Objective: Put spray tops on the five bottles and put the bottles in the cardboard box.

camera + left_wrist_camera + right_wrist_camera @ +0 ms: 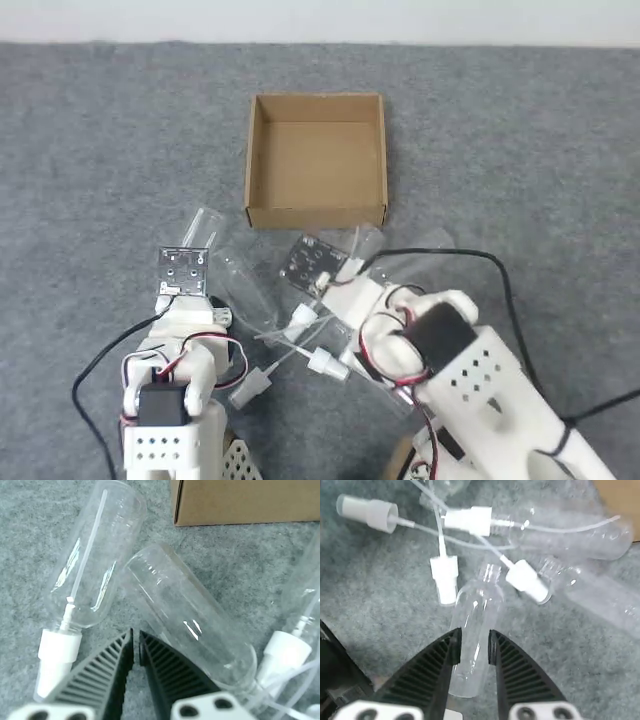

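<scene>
Several clear plastic bottles and white spray tops lie tangled on the grey carpet in front of the cardboard box (315, 160). My right gripper (472, 642) is part open above a topless bottle (477, 605), whose open neck points at a loose spray top (444, 577). Another top (527, 582) lies by a second bottle (600, 595). Beyond them is a bottle with its top fitted (565, 527). My left gripper (136, 640) is shut and empty, just short of a capped bottle (95, 560) and a topless bottle (190, 615).
The loose spray tops lie together in the pile, their long tubes crossing. The box's corner (240, 500) is close behind the left bottles. Black cables (470, 255) loop over the right arm. Open carpet (90, 170) stretches on either side of the box.
</scene>
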Available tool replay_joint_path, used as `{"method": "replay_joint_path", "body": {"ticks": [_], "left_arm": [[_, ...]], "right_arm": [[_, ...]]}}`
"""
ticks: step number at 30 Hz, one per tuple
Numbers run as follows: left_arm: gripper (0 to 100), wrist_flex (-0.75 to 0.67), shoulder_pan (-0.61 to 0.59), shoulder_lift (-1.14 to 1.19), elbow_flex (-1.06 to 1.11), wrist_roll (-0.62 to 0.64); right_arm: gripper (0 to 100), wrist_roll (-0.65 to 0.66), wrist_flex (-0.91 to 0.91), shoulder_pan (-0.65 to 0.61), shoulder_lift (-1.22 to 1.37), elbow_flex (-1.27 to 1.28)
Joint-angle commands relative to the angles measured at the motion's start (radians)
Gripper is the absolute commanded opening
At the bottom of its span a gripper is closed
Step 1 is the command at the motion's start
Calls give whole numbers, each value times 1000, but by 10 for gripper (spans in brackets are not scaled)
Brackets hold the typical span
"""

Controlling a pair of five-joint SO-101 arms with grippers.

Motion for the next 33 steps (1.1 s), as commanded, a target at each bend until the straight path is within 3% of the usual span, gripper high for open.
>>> {"method": "replay_joint_path", "body": {"ticks": [1, 7, 13, 21, 33], "left_arm": [[12, 5, 3, -21, -12, -8], [12, 5, 3, -21, -12, -8], [12, 5, 3, -21, -12, -8], [12, 5, 3, -21, -12, -8], [12, 5, 3, -21, -12, -8]], "right_arm": [[75, -60, 1, -12, 74, -133], [84, -98, 53, -12, 157, -210], [206, -100, 62, -12, 205, -204], [213, -173, 44, -104, 211, -176], [214, -173, -48, -105, 213, -69]]}}
